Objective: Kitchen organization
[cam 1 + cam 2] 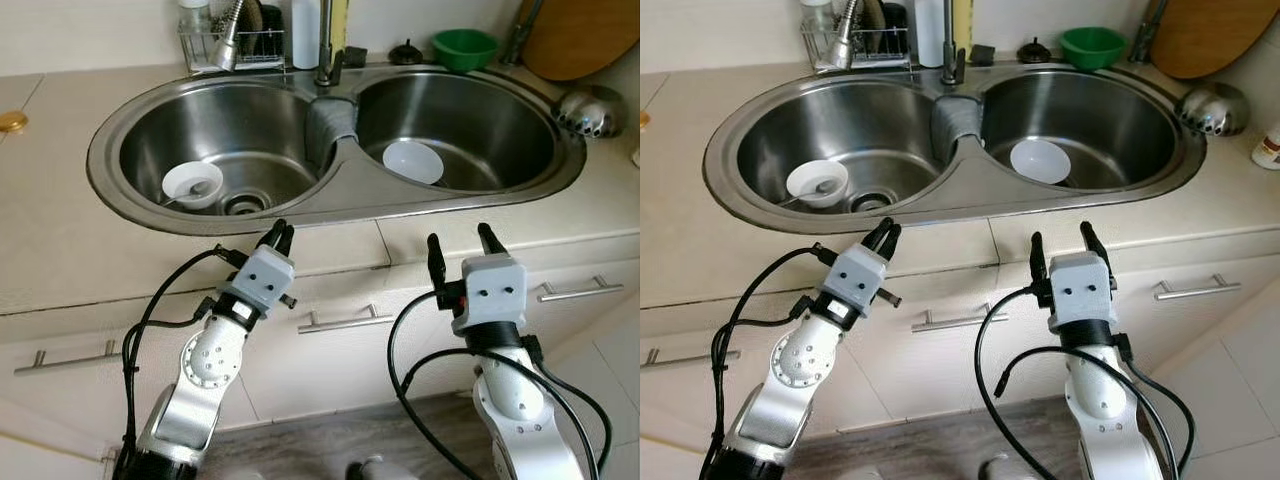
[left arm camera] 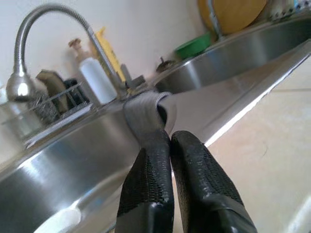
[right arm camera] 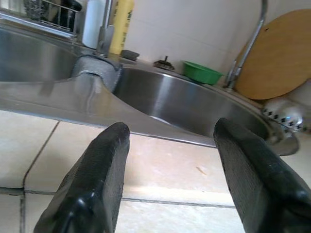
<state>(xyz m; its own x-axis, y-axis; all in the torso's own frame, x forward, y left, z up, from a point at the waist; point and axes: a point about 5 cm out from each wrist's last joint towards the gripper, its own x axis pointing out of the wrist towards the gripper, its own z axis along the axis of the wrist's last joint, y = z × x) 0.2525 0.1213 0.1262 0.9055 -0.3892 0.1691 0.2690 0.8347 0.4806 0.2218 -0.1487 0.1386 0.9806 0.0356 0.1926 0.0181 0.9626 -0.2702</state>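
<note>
White bowl with spoon (image 1: 193,184) in left sink basin (image 1: 150,120). Left gripper (image 1: 279,237) clenched empty, at counter edge below. Grey cloth (image 1: 330,122) draped over divider. Second white bowl (image 1: 413,161) in right basin. Right gripper (image 1: 462,245) released, nothing held, before drawers.

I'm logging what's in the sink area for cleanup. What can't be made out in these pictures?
- Items in the wire rack: cut off by the top edge.
- Label on the yellow bottle: cropped, turned away in the right wrist view.
</note>
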